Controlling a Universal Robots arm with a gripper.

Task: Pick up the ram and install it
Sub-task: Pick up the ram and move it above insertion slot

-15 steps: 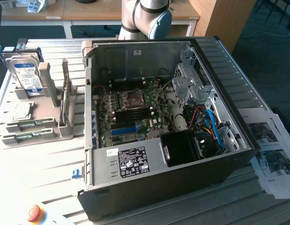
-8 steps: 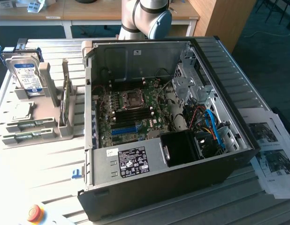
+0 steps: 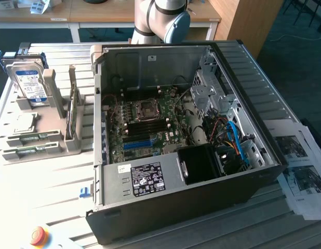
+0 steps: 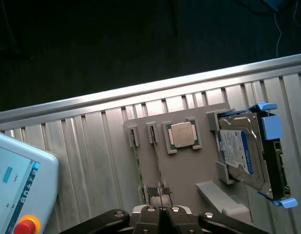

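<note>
On the tabletop (image 3: 51, 181), at the exterior view's left of the open computer case (image 3: 115, 182), the ram (image 3: 34, 138) sits in a gray holder (image 3: 72, 143); the claw (image 4: 162, 215) hangs apart from it, closed and empty.

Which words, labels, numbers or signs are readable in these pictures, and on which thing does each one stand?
None of the text is readable.
Hard drive label: printed lines, too blurred.
Sticker on the computer case: small print and marks, too small.
Printed sheets: too small.
Pendant screen: blurred.
</note>
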